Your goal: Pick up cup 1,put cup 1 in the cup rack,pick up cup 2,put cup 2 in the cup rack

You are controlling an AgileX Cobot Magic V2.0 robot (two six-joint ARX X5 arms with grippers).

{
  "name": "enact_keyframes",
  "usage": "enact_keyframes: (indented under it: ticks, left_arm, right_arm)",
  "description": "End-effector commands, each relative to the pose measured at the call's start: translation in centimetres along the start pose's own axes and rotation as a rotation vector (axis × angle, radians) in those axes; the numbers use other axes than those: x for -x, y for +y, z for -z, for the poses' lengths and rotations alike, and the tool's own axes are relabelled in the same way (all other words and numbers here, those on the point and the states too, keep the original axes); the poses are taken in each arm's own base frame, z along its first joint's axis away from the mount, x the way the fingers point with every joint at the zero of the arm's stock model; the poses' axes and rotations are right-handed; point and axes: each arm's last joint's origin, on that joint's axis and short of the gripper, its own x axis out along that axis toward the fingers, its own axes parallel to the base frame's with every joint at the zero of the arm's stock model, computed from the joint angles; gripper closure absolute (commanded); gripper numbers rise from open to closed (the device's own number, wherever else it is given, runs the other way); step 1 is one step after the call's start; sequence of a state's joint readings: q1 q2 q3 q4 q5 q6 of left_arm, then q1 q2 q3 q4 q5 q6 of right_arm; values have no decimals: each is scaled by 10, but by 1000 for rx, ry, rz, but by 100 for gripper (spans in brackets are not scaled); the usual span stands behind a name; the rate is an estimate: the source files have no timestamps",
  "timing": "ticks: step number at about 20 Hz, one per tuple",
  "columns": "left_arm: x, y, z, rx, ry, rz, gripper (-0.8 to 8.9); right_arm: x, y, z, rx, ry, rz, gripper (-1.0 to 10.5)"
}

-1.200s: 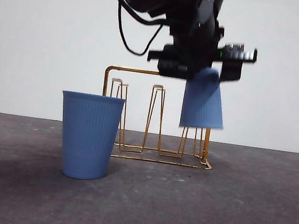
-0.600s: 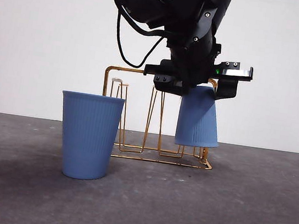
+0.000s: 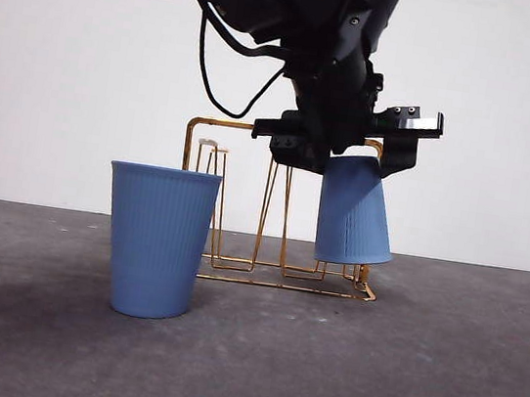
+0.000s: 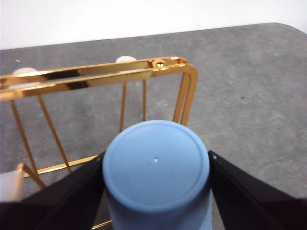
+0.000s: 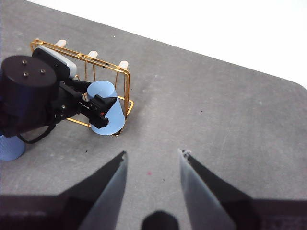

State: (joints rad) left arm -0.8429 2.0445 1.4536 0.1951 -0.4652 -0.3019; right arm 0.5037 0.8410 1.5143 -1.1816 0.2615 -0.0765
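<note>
Both jaws of the left gripper [image 4: 156,167] press against the sides of an upside-down blue cup [image 3: 355,211], closed on it near its flat bottom, as the left wrist view shows. Jaws of the right gripper [image 5: 151,167] stand partly open with nothing between them; this arm waits well away from the rack, above the bare table [image 3: 437,381].

From big to small: the table is grey and carries everything. On it stands the gold rack [image 3: 254,133], with its arched frame and thin upright pegs. The held cup hangs at the rack's end, a little tilted, with its open rim low and near the rack's base. I judge that it is going over a peg there, but the peg itself is hidden by the cup, so I cannot tell if it already sits fully on it. The second cup [image 3: 157,241] stands upright on the table, nearer to the camera than the rack's other end and apart from both grippers.

So I think the task is near its middle: cup 1 is picked up and almost placed, not yet released. Cup 2 is untouched, so its picking and racking are left.
</note>
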Motion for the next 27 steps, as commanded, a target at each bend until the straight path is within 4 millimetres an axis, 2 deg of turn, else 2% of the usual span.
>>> enact_keyframes:
  ticks: [1,2,5,8,18,27]
  left_arm:
    - [-5,3,16,-12,74,3,804]
    - [-5,3,16,-14,78,1,759]
    - [-5,4,17,-16,91,2,540]
    - [-5,4,19,-13,109,18,398]
    - [-6,4,20,-10,140,59,395]
    - [-4,7,29,-35,240,61,396]
  right_arm:
    - [-1,0,0,2,-4,-1,760]
    - [-1,0,0,3,-4,-1,760]
    - [-1,0,0,3,-4,-1,760]
    - [-1,0,0,3,-4,-1,760]
    - [-1,0,0,5,-3,-1,760]
    - [-1,0,0,5,-4,-1,761]
